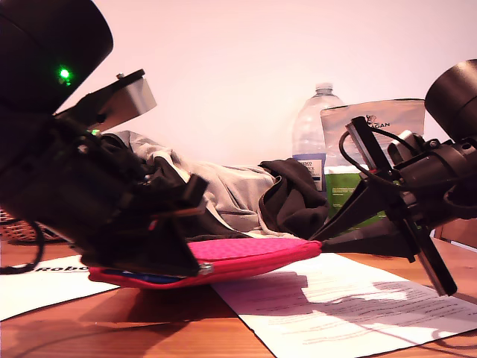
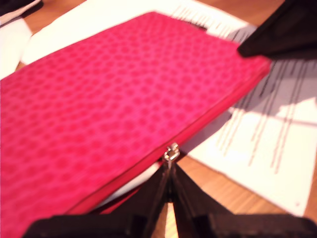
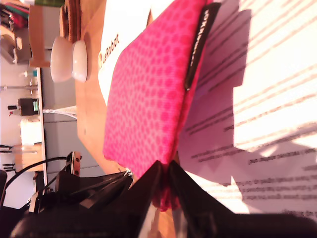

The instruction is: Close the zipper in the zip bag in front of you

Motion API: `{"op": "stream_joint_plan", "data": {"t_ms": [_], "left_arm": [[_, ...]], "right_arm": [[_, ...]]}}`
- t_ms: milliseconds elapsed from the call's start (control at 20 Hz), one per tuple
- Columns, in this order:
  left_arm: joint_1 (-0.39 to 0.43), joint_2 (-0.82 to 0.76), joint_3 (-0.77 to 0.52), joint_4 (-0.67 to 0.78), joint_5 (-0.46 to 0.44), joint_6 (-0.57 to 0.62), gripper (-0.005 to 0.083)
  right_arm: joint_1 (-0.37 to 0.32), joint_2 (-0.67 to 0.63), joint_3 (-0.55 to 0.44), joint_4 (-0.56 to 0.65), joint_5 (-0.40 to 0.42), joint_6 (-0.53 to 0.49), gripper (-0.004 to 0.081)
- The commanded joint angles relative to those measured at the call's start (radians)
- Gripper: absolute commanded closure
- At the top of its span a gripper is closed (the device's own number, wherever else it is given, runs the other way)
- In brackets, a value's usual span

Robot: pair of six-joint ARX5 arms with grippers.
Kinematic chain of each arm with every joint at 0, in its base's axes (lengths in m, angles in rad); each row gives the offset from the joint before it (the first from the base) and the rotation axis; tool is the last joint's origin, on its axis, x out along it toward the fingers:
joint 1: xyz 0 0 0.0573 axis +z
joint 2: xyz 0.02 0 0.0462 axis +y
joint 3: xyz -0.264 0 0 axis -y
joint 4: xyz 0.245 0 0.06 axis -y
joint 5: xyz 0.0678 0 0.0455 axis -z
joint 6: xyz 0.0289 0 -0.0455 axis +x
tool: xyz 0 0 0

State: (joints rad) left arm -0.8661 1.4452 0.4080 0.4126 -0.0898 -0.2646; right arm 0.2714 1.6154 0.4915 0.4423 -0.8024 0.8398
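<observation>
The flat red-pink textured fabric zip bag [image 1: 246, 257] is held up just above printed white paper sheets [image 1: 358, 306] on the wooden counter [image 1: 149, 328]. The small silver metal pull tab [image 2: 171, 151] of the red-taped zipper [image 2: 208, 124], along the bag's long edge, is pinched by my first claw [image 2: 170, 171], closed narrow. One end of the bag is clamped by my second claw [image 3: 163, 173], likewise closed.

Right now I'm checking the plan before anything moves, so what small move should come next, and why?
Probably draw my first gripper, shut on the pull tab, along the zipper toward the end that my second gripper pinches. The zip bag still gapes beside the tab, and its far corner is held, so the pull has something to work against.
</observation>
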Motion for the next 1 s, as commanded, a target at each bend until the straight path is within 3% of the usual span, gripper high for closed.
{"op": "stream_joint_plan", "data": {"t_ms": [0,950], "left_arm": [[0.012,-0.027,-0.019,-0.040,-0.017,0.013,0.0797],[0.158,-0.239,-0.019,-0.408,-0.090,0.090,0.0797]], "right_arm": [[-0.030,0.009,0.008,0.009,0.019,-0.003,0.0781],[-0.032,0.009,0.008,0.009,0.027,-0.003,0.0781]]}}
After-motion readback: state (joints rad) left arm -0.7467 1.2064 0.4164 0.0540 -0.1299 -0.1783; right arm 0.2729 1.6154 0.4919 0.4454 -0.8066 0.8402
